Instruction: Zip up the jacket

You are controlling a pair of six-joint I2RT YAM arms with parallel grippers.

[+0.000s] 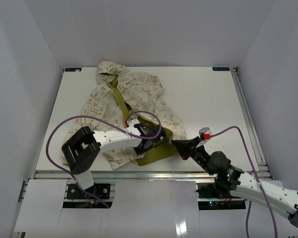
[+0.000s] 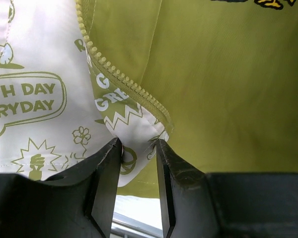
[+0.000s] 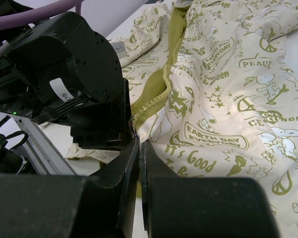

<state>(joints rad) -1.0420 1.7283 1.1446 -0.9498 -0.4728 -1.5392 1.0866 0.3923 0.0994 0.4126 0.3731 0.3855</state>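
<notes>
L gripper [image 2: 139,149], lower centre of the L wrist view: 2 fingers [image 2: 108,171] closing on a cream corner of the jacket [image 1: 139,94] at its bottom hem, right by the low end of the zip teeth [image 2: 120,75]. R gripper [image 3: 140,146], centre of the R wrist view: 2 fingers pressed nearly together, only a thin slit btwn them, w/ the jacket's front edge running into the tips, so it grips that edge. The L gripper's black body sits just upper left of it there, and the 2 grippers are v. near each other. Count: 2 arms, 2 grippers, 1 jacket, 1 zip, 2 purple cables [image 1: 54,134], 1 white table [image 1: 203,99]. In the top view the jacket lies rumpled from upper left of the table down to lower centre, w/ the front open. Fabric is cream w/ olive-green printed words & motifs ("EARTH DAY EVERYDAY", "PEACE", flowers, stars). The lining [image 2: 228,89] is plain olive green, filling the R side of the L wrist view. The zip teeth are olive too, running diagonally from the top left of that view down to the cream corner.
</notes>
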